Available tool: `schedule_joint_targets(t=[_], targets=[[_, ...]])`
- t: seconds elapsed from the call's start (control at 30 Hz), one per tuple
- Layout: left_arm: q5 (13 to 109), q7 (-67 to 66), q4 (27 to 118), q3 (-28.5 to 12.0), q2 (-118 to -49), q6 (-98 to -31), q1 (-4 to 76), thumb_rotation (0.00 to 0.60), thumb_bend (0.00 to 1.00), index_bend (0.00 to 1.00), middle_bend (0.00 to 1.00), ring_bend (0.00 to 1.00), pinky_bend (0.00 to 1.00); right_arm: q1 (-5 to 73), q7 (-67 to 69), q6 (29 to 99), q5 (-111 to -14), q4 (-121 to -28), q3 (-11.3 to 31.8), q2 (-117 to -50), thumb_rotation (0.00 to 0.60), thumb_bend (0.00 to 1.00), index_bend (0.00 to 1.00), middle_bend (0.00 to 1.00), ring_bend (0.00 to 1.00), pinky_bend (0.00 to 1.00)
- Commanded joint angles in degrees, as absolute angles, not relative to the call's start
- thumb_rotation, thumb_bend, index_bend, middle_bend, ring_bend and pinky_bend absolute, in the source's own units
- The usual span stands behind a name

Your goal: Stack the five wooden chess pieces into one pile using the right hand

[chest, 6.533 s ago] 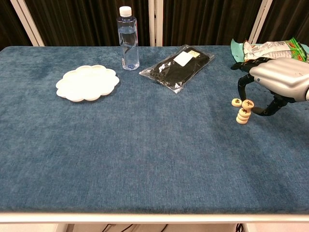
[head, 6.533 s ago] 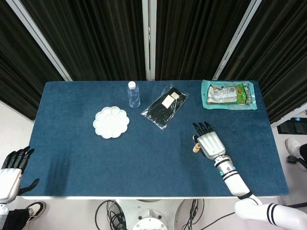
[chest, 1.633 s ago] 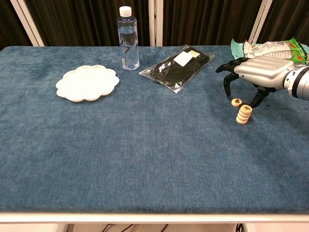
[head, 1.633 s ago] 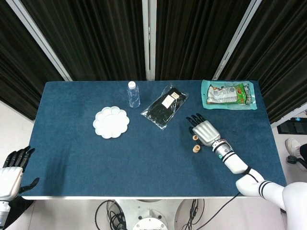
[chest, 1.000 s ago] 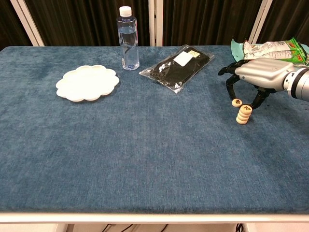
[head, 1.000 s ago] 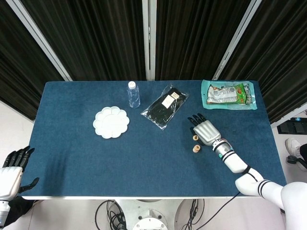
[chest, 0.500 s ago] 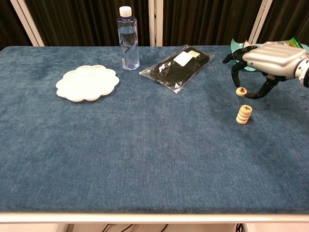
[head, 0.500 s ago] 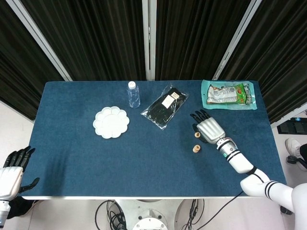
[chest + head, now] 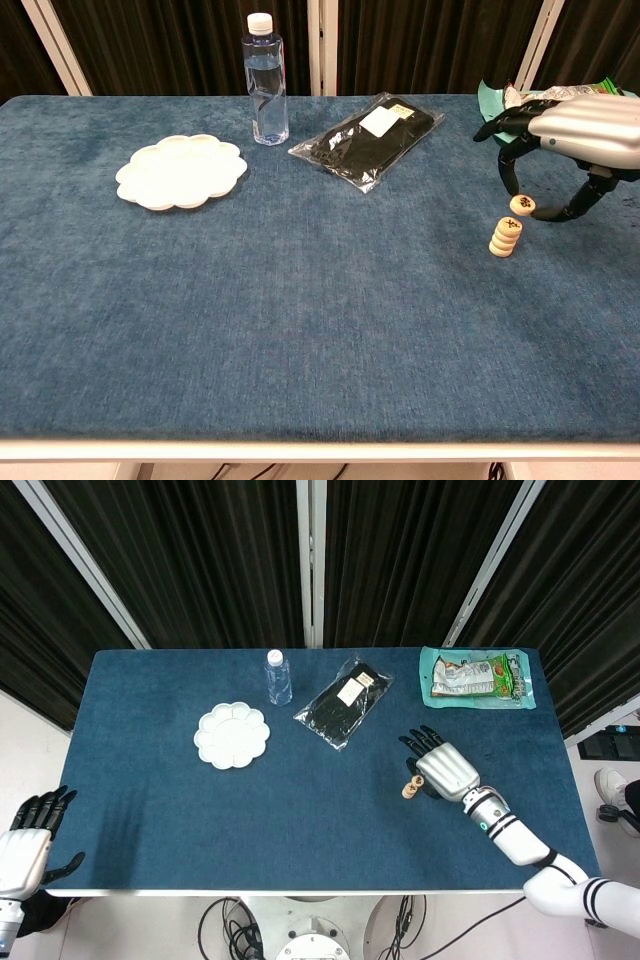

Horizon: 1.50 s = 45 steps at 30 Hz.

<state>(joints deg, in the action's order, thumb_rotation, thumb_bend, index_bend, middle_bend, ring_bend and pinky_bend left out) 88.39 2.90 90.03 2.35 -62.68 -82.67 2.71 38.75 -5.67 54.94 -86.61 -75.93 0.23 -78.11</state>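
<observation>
A short pile of several round wooden chess pieces [image 9: 505, 238] stands on the blue table at the right; the head view shows this pile [image 9: 408, 792] just left of my right hand. My right hand [image 9: 565, 135] hovers over it and pinches one more chess piece [image 9: 522, 205] between a fingertip and the thumb, slightly above and right of the pile's top. In the head view the held piece shows beside the right hand [image 9: 445, 768], next to the pile. My left hand [image 9: 26, 842] hangs off the table's front left corner, fingers spread, holding nothing.
A white flower-shaped palette [image 9: 181, 170] lies at the left. A water bottle [image 9: 265, 80] and a black packet [image 9: 368, 128] sit toward the back. A green snack bag [image 9: 560, 98] lies just behind the right hand. The table's right edge [image 9: 560, 745] is close.
My right hand picked the loose piece up off the cloth beside the pile and carried it right and toward me, so it now hangs just over the pile. The left hand stayed put.
</observation>
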Motion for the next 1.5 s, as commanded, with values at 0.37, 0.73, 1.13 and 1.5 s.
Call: schedule_joint_targets(t=[0.37, 0.73, 1.13, 1.5], targets=[[88.6, 3.4, 90.1, 2.3, -62.4, -83.3, 2.5, 0.600, 0.24, 0.04, 0.00, 0.00, 0.00, 38.8, -7.4, 53.3, -86.1, -77.1, 0.1, -78.5, 0.600, 0.23, 0.58, 0.10, 0.00, 0.00], [88.5, 3.9, 89.9, 2.2, -62.3, -83.5, 2.4, 0.600, 0.24, 0.04, 0.00, 0.00, 0.00, 39.1, -6.9, 53.0, -86.2, -76.5, 0.5, -79.2, 0.600, 0.23, 0.58, 0.10, 0.00, 0.00], [88.4, 3.9, 89.8, 2.2, -62.3, -83.4, 2.4, 0.600, 0.24, 0.04, 0.00, 0.00, 0.00, 39.1, -7.3, 52.6, -85.8, -76.6, 0.7, -79.2, 0.600, 0.21, 0.50, 0.10, 0.00, 0.00], [88.5, 3.8, 89.9, 2.2, -62.3, -83.5, 2.4, 0.600, 0.24, 0.04, 0.00, 0.00, 0.00, 39.0, -7.2, 52.5, -85.9, -77.2, 0.6, -78.7, 0.600, 0.17, 0.45, 0.10, 0.00, 0.00]])
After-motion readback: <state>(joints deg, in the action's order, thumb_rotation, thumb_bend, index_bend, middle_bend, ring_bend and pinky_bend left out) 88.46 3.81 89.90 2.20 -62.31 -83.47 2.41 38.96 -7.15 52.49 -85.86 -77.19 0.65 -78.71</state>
